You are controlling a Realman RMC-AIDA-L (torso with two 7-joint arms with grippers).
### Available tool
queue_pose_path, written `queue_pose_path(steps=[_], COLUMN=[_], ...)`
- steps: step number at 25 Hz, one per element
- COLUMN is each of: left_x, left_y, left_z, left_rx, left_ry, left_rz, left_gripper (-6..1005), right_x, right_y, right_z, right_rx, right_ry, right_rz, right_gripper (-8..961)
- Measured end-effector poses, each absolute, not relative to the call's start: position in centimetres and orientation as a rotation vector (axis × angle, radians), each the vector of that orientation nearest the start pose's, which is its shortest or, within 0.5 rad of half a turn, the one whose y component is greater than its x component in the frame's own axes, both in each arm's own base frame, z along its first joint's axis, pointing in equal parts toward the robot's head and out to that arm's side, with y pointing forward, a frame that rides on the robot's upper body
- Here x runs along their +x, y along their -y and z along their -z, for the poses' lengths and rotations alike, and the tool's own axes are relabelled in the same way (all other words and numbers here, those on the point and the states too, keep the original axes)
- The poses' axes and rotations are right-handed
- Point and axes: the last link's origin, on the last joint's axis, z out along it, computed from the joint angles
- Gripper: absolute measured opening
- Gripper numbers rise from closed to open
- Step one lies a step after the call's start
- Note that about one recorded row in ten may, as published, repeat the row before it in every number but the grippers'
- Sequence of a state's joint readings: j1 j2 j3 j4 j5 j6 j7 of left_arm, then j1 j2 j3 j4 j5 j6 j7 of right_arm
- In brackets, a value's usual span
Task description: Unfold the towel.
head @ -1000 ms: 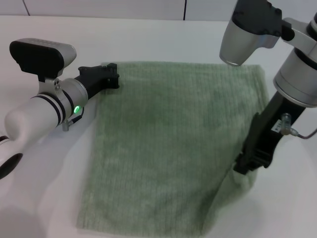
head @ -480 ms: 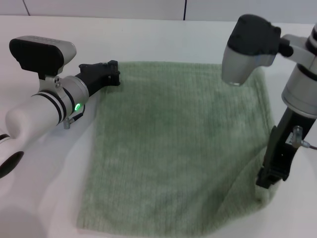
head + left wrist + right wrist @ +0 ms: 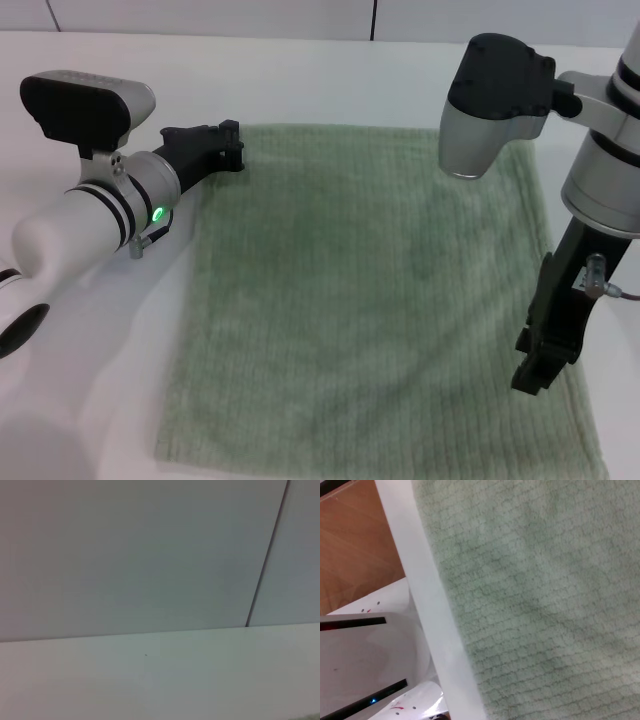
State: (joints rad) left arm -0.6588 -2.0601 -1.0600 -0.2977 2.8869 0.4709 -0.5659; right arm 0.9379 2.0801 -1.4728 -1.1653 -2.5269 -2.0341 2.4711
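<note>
- Right gripper (image 3: 534, 375) hangs low over the near right part of the towel (image 3: 370, 300), with its dark tip pointing down at the cloth.
- I cannot tell if this gripper is open or closed, but it pinches no cloth.
- One second ago the near right corner of the towel was folded up in a bump under this gripper. Now that corner lies out flat, and the gripper has moved out toward the right edge.
- The towel now lies spread on the white table (image 3: 300, 70) as one flat, nearly square sheet, and I see no fold left on it.
- I think this means the unfolding is nearly done or done.
- From the right wrist view, the cloth lies flat, with a strip of bare table between it and the table's edge.
- Left gripper (image 3: 228, 148) sits at the far left corner of the towel, right at the cloth.
- It has not moved in the last second. I cannot tell if it is open or closed.
- The left wrist view shows only bare table and a plain wall (image 3: 130, 555), so it does not help.
</note>
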Motion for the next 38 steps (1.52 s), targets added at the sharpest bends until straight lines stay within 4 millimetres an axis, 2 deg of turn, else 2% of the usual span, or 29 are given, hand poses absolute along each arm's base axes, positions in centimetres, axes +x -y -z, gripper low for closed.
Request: queue_pose_path(steps=[3, 4, 5, 7, 12, 14, 17, 19, 25, 32, 38], left_x=[-27.8, -27.8, -27.8, -27.8, -27.8, -27.8, -28.1, -28.3, -28.7, -29.9, -30.6], left_y=[-40.1, -40.1, -40.1, -40.1, -40.1, -40.1, -40.1, -39.8, -37.2, -35.4, -34.6], left_z=[7.9, 7.9, 7.9, 7.9, 7.9, 7.9, 7.2, 6.1, 2.1, 0.5, 0.1], left_rx=[-1.999, -1.999, -1.998, -1.998, -1.998, -1.997, -1.962, -1.899, -1.727, -1.648, -1.628], left_ry=[0.878, 0.878, 0.878, 0.878, 0.877, 0.875, 0.854, 0.82, 0.636, 0.598, 0.595], left_rz=[0.449, 0.449, 0.449, 0.449, 0.448, 0.448, 0.484, 0.563, 0.838, 0.901, 0.897], left_gripper=[44, 44, 45, 46, 49, 50, 52, 53, 56, 60, 313], right_x=[11.2, 11.2, 11.2, 11.4, 11.9, 11.9, 12.3, 12.7, 15.3, 18.1, 21.5], right_y=[-32.8, -34.0, -34.0, -35.3, -39.3, -40.9, -42.2, -42.6, -42.2, -39.3, -36.8], right_z=[1.7, 1.9, 1.9, 2.0, 1.6, 1.0, 0.0, -0.5, -1.2, -2.4, -3.9], right_rx=[-2.974, -2.93, -2.93, -2.878, -2.715, -2.637, -2.521, -2.45, -2.287, -2.098, -1.92], right_ry=[-0.663, -0.649, -0.649, -0.63, -0.53, -0.481, -0.404, -0.362, -0.335, -0.177, -0.152], right_rz=[1.09, 0.997, 0.997, 0.891, 0.522, 0.315, 0.029, -0.137, -0.517, -0.749, -0.797], right_gripper=[405, 408, 412, 419, 438, 446, 458, 466, 490, 518, 542])
